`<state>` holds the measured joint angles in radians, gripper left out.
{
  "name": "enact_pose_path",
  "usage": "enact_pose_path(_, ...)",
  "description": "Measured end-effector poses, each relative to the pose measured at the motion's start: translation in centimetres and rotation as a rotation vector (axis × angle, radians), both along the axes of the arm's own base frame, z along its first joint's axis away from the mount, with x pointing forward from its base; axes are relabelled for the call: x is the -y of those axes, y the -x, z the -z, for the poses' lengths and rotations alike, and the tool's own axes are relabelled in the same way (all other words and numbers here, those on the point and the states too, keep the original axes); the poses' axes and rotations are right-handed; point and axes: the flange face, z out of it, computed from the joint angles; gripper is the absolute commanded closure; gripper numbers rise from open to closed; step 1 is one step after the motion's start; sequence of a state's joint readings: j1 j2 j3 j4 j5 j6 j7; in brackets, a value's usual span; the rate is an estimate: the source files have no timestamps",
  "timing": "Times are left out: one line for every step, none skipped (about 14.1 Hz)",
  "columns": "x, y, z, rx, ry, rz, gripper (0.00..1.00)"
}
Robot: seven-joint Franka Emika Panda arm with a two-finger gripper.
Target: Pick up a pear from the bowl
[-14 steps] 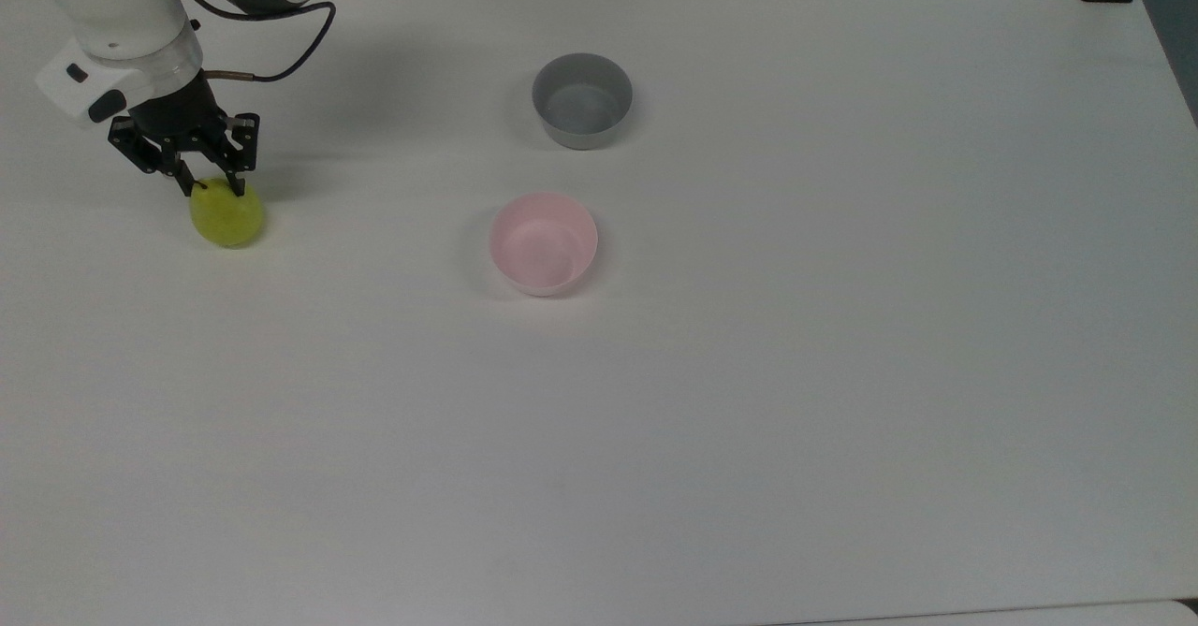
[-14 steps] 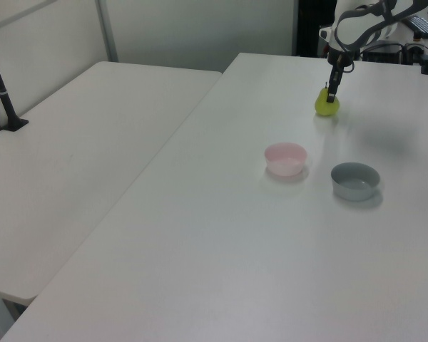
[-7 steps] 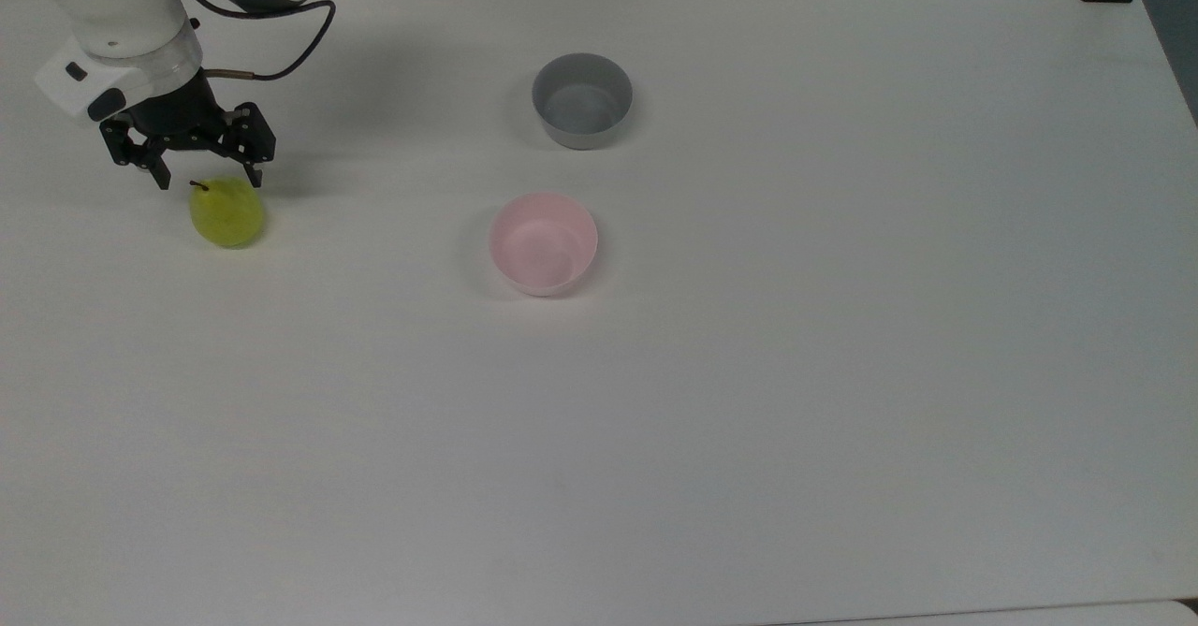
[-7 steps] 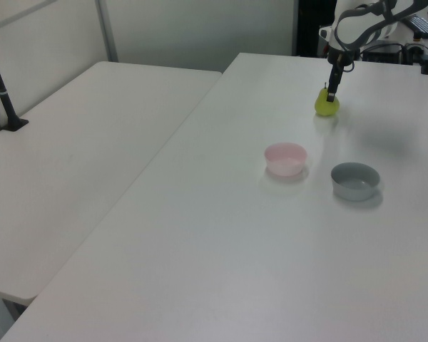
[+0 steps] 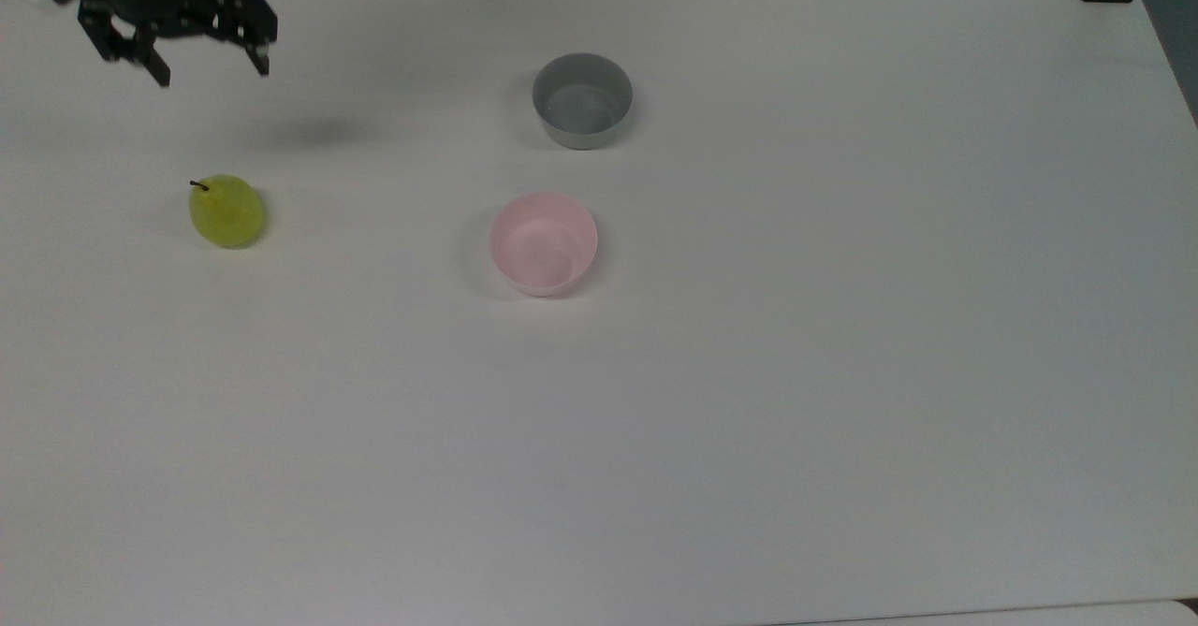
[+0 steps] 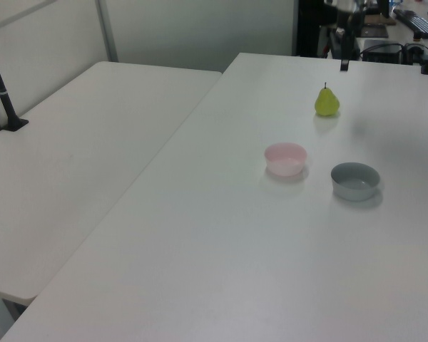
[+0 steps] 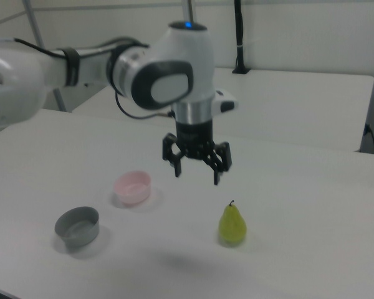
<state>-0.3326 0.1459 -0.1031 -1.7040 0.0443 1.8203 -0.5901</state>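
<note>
While end effector (image 7: 197,173) hangs wide apart, pear (image 5: 226,211) upright on table (image 5: 749,420), well apart from bowl (image 5: 543,242).

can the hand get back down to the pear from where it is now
Probably yes. The hand hangs open above the pear, which stands upright alone on the table, apart from the pink bowl.

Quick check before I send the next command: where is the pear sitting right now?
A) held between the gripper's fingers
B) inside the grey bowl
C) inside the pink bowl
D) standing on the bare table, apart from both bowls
D. The pear stands upright on the table, well off to the top view's left of the pink bowl and grey bowl, both empty, while the open gripper hangs above it, holding nothing.
</note>
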Motion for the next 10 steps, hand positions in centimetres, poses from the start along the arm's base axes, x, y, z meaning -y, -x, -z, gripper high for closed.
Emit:
enact_pose_path(-0.6, 0.4, -1.8, -0.014, -0.009, -0.001, 0.00)
enact_pose_path(-1.3, 0.6, -3.3, -0.026, -0.015, 0.007, 0.00)
enact_pose_path(-2.6, 0.9, -5.3, -0.036, -0.020, 0.032, 0.00)
enact_pose_path(-3.6, 1.0, -6.3, -0.038, -0.020, 0.055, 0.00)
enact_pose_path(-5.6, 0.9, -7.4, -0.042, -0.019, 0.100, 0.00)
enact_pose_path(-7.7, 0.6, -8.2, -0.036, -0.014, 0.159, 0.00)
enact_pose_path(-9.5, 0.4, -9.0, -0.028, -0.010, 0.204, 0.00)
enact_pose_path(-10.7, 0.3, -9.5, -0.021, -0.009, 0.219, 0.00)
enact_pose_path(-12.1, 0.3, -10.0, -0.019, -0.008, 0.227, 0.00)
enact_pose_path(-13.4, 0.5, -10.5, -0.024, -0.009, 0.230, 0.00)
